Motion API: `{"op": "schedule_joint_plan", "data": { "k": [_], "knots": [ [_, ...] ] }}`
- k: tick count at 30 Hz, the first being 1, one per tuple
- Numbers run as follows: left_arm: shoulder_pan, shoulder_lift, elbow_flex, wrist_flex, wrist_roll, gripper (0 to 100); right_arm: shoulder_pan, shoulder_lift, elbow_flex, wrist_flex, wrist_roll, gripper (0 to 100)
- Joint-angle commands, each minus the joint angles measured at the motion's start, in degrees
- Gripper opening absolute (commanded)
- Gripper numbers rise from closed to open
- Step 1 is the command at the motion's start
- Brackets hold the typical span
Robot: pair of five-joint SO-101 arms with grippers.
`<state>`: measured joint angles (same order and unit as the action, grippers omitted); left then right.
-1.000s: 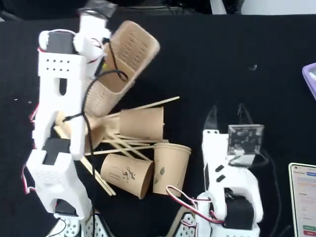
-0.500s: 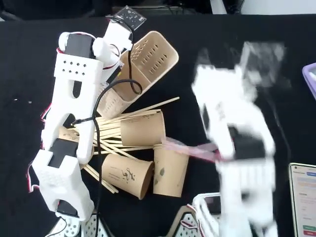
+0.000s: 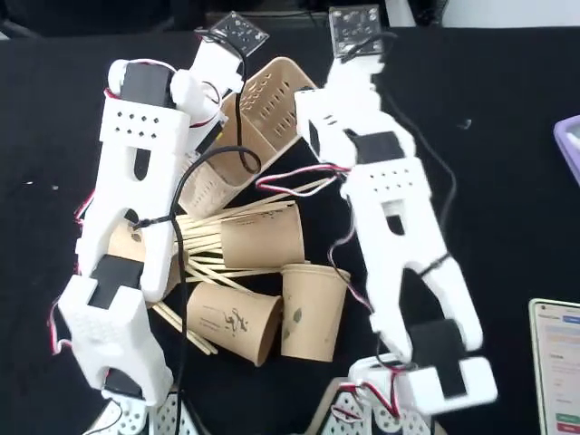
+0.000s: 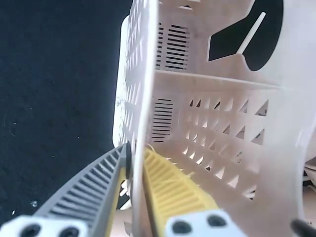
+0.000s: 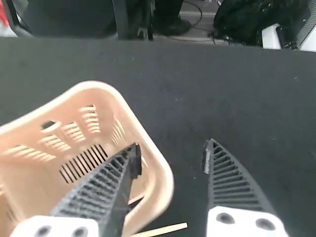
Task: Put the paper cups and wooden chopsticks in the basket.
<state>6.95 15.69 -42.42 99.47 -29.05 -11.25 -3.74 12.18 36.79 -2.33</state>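
A beige slotted basket [image 3: 263,109] sits tilted at the back of the black table. My left gripper [image 4: 134,160] is shut on the basket's side wall [image 4: 207,123], one finger inside and one outside. My right gripper [image 5: 170,157] is open at the basket's rim [image 5: 148,158], one finger over the rim and the other over bare table. Brown paper cups lie on their sides in front of the basket: one in the middle [image 3: 263,237], one nearer [image 3: 312,310], one beside it [image 3: 232,321]. Wooden chopsticks [image 3: 213,263] lie scattered among them, partly under the left arm.
A tablet's corner [image 3: 558,362] lies at the table's right front edge. A purple object [image 3: 571,143] pokes in at the right edge. Both white arms crowd the table's middle. Bare black table lies to the far left and right of the basket.
My right arm swung from the table's middle right up to the basket's rim. The left arm shifted the basket slightly right, then held still.
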Motion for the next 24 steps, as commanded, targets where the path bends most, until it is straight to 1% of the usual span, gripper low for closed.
{"op": "schedule_joint_plan", "data": {
  "k": [1,3,5,8,12,14,17,18,21,24],
  "knots": [
    [1.19,-0.7,-0.22,-1.67,-0.62,3,-0.88,3.38,-3.12,-3.52,2.37,20.1],
    [1.27,-0.62,-0.4,-1.76,-0.62,3,-0.53,4.62,-3.47,-3.69,3.6,12.9],
    [1.27,-0.62,-0.4,-1.76,-0.62,3,0.35,4.53,-3.38,-3.87,4.75,2.0],
    [1.01,-0.62,-0.57,-1.85,-0.53,3,1.67,4.09,-3.3,-3.43,5.27,1.0],
    [0.22,-0.62,-0.48,-5.71,0.79,4,3.34,0.22,1.63,-3.87,-0.53,1.0],
    [-1.1,-0.88,-0.57,-8.35,6.33,10,4.22,-3.21,5.32,-4.57,-3.52,1.0],
    [-3.3,-1.14,-0.66,-12.57,16.09,26,4.57,-9.36,12.09,-8.0,-5.54,1.0],
    [-3.91,-1.23,-0.75,-13.54,19.08,30,4.57,-11.12,14.02,-9.05,-5.71,1.0],
    [-5.76,-1.23,-4.7,-13.98,26.11,30,4.4,-14.29,18.59,-13.71,-5.63,1.0],
    [-6.73,-1.23,-10.77,-10.73,28.66,31,4.57,-13.49,19.56,-17.32,-5.63,1.0]
  ]
}}
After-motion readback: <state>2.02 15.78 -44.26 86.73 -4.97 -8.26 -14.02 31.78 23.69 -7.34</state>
